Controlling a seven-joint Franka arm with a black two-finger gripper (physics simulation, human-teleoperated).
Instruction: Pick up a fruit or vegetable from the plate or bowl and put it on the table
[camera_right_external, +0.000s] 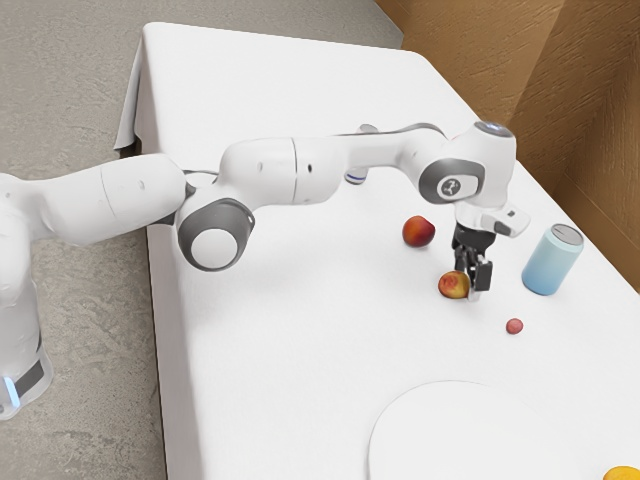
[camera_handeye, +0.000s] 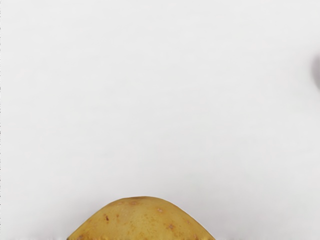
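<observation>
Black two-finger gripper right of centre in the exterior view, whether jaws are apart or clamped cannot be told, red-and-yellow fruit at its lower end, white plate lower right, blue can right.

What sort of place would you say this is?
Probably a dining area, rendered in simulation: there is a table draped in white cloth, a round white plate and a light-blue drinks can.

Plate cut off by exterior view's lower edge; orange thing near plate, likewise. Well apart from plate, container partly hidden behind my arm. Speckled fruit cropped in wrist view.
</observation>
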